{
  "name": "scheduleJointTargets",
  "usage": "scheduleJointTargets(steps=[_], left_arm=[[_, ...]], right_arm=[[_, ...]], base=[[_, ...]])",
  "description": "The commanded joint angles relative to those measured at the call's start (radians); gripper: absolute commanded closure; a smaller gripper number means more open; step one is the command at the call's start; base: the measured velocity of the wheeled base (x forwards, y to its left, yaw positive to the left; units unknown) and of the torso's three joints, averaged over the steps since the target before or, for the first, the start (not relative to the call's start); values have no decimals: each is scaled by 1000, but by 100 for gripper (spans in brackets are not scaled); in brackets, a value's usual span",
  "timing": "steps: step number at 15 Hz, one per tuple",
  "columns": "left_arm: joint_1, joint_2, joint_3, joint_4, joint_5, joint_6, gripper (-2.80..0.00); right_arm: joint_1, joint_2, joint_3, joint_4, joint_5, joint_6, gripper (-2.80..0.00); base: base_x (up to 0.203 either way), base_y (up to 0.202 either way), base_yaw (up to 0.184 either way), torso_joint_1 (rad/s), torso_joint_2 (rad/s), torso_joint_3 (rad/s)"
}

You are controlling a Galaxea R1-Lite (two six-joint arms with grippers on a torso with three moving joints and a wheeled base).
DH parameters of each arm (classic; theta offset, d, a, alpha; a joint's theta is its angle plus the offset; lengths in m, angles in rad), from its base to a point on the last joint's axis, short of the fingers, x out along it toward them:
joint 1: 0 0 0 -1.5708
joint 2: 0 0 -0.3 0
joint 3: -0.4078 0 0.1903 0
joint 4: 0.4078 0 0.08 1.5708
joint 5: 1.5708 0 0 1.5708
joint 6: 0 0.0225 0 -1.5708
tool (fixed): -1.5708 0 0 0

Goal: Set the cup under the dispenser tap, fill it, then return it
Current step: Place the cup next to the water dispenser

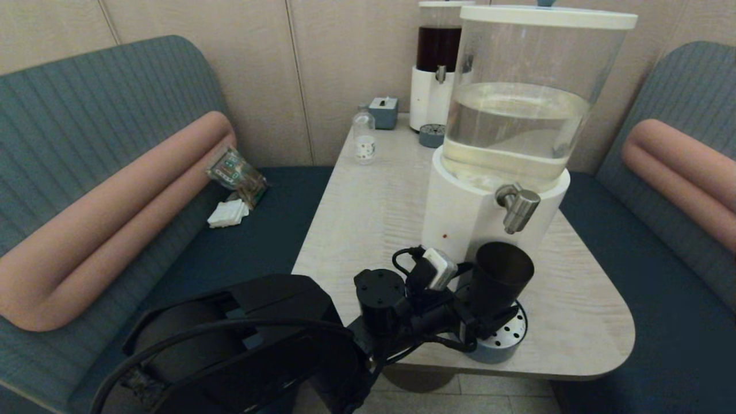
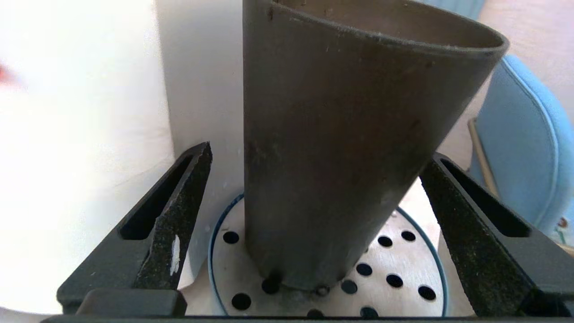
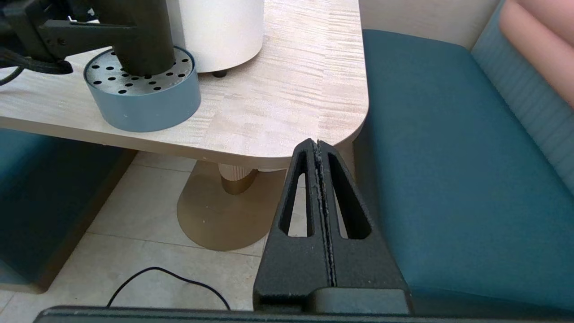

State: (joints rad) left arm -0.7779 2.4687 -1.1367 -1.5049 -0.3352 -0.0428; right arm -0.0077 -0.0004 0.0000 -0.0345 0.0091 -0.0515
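Note:
The dark tapered cup (image 1: 497, 276) stands on the round perforated drip tray (image 1: 501, 349), directly below the brushed-steel dispenser tap (image 1: 517, 208) of the big clear-tank dispenser (image 1: 517, 103). My left gripper (image 1: 490, 323) is open around the cup's lower part. In the left wrist view the cup (image 2: 341, 148) sits between the fingers (image 2: 179, 215), with a clear gap on one side and the other finger close to its wall. My right gripper (image 3: 317, 144) is shut on nothing, parked low beside the table's near right corner. From there the cup (image 3: 143, 40) and tray (image 3: 143, 107) show.
Far on the table (image 1: 368, 218) stand a small clear bottle (image 1: 364, 138), a tissue box (image 1: 383, 112) and a second dispenser with dark liquid (image 1: 437, 57) with its own small tray (image 1: 431, 135). A snack packet (image 1: 236, 172) and napkins (image 1: 228, 213) lie on the left bench.

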Motion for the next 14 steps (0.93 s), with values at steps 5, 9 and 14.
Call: scheduleJointTargets(steps=[5,9,14], left_arm=[[1,5,-42,-5,14,-2,-280],[0,19,-44,-8,25,-2,0],[0,15,-36,-15,25,-2,0]], right_arm=[[0,0,14,-1,0,-1,0],[0,0,14,-1,0,-1,0],[0,0,14,-1,0,-1,0]], base=[[0,0,0,0,0,0],[0,0,0,0,0,0],[0,0,0,0,0,0]])
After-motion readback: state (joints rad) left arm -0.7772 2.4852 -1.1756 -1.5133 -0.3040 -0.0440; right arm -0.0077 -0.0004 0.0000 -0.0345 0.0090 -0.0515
